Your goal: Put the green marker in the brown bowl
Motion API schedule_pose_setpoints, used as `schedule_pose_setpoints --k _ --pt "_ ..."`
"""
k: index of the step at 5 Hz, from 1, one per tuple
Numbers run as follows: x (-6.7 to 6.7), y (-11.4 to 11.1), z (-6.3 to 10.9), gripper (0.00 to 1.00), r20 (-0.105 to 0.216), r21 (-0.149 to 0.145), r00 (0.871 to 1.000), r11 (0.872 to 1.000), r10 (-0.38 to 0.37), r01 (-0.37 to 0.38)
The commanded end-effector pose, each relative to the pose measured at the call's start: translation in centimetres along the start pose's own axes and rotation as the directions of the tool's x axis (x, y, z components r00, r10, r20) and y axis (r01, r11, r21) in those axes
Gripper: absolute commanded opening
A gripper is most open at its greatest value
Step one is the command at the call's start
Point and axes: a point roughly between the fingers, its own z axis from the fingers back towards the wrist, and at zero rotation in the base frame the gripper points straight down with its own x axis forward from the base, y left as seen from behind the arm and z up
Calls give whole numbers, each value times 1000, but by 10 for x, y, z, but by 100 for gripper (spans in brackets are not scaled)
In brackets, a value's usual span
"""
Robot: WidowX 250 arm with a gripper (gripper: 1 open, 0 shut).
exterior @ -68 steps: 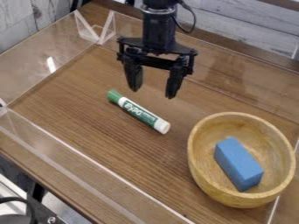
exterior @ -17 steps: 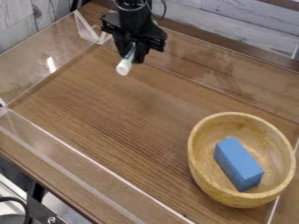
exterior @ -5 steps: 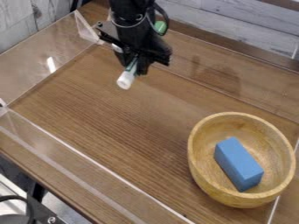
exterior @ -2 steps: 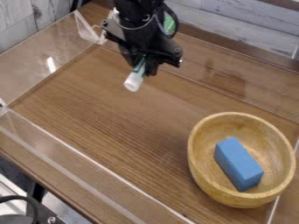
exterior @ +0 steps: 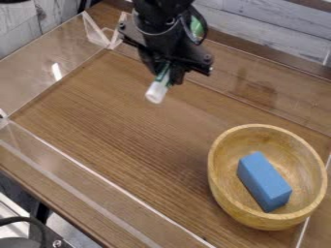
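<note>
The gripper (exterior: 163, 70) is clamped on the green marker (exterior: 158, 89), which hangs tilted with its white end lowest, off the worktop (exterior: 116, 145) and well apart from the brown bowl (exterior: 230, 145), up and to the left of it. To do this carry well, keep the grip firm and the marker high enough to pass over the bowl's thick rim. Let go only once the marker is over the bowl's open floor beside the blue block (exterior: 265, 180), so it does not bounce out.
</note>
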Motion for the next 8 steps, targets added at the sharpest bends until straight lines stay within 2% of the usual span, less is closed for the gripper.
schedule_pose_setpoints --k 1,2,4,6,8 --pt "8 -12 18 0 70 -10 997 1000 10 -9" --pt "10 -27 28 0 104 -23 995 1000 12 -10" --pt "8 -59 46 0 148 -32 989 999 12 -7" --pt "14 -83 49 0 201 -41 980 999 2 6" --pt "10 -101 56 0 198 -43 979 998 49 -41"
